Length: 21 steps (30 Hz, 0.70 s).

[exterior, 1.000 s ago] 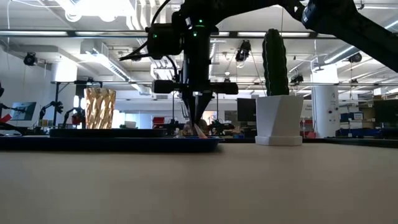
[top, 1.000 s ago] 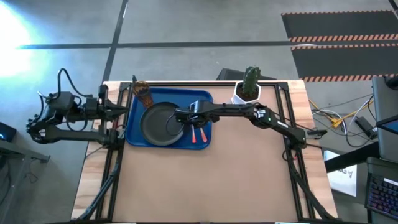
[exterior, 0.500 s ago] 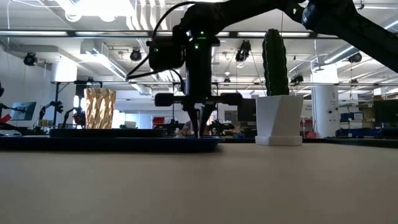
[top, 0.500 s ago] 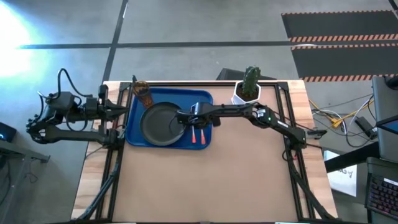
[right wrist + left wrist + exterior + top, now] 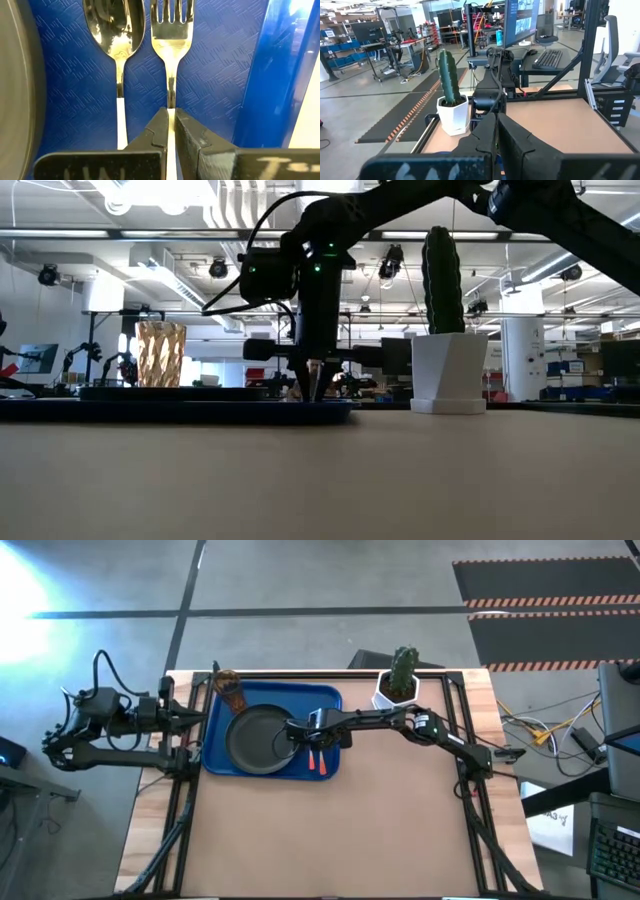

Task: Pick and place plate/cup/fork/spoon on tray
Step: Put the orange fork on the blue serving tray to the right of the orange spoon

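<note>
Tableware sits gathered on the blue tray [image 5: 270, 700] at the far left part of the wooden table [image 5: 330, 830], seen from above. The dark round plate [image 5: 258, 738] fills the tray's middle, and the amber cup [image 5: 231, 688] stands upright in the tray's far left corner. Just right of the plate, the spoon [image 5: 116, 30] and the fork [image 5: 171, 27] lie side by side on the tray floor, apart from one another, the spoon nearer the plate's rim and the fork nearer the tray's raised wall.

The right gripper [image 5: 312, 736] reaches in from the right side of the table and hangs low over the two utensils. In its own wrist view the right gripper [image 5: 170, 131] has its two dark fingers pinched together right over the fork's handle; the handle runs down beneath the narrow slit between them, and whether the fingertips actually clamp it or merely rest above it cannot be told. From table height the right gripper [image 5: 314, 385] points straight down, tips at the level of the tray's rim.

The left gripper [image 5: 196, 718] waits at the table's left edge, beside the tray, its fingers [image 5: 520, 147] pressed together on nothing.

A white pot with a green cactus [image 5: 399, 680] stands on the table at the far edge, to the right of the tray and apart from it.
</note>
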### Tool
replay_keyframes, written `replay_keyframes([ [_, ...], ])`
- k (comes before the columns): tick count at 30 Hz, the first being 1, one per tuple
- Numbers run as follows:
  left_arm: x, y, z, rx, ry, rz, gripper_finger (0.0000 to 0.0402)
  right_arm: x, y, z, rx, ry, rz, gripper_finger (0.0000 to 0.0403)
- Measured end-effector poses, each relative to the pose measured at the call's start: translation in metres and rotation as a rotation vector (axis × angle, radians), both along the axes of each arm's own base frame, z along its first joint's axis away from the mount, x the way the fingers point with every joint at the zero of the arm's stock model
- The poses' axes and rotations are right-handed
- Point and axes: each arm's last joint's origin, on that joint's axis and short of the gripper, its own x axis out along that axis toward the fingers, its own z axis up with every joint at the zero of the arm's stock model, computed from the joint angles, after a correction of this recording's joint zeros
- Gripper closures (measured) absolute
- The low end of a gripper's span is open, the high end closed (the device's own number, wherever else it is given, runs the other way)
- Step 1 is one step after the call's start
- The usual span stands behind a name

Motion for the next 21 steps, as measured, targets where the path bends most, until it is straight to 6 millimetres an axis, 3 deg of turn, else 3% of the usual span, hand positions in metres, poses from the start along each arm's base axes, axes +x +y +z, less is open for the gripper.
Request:
replay_keyframes([
  [16, 0.0, 0.0, -0.003, -0.008, 0.03, 0.001, 0.0402, -0.005, -0.036, -0.001, -0.027, 0.002, -0.027, 0.0394],
  [21, 0.0, 0.0, -0.003, -0.008, 0.03, 0.001, 0.0402, -0.005, -0.039, -0.001, -0.037, -0.009, -0.041, 0.0394],
])
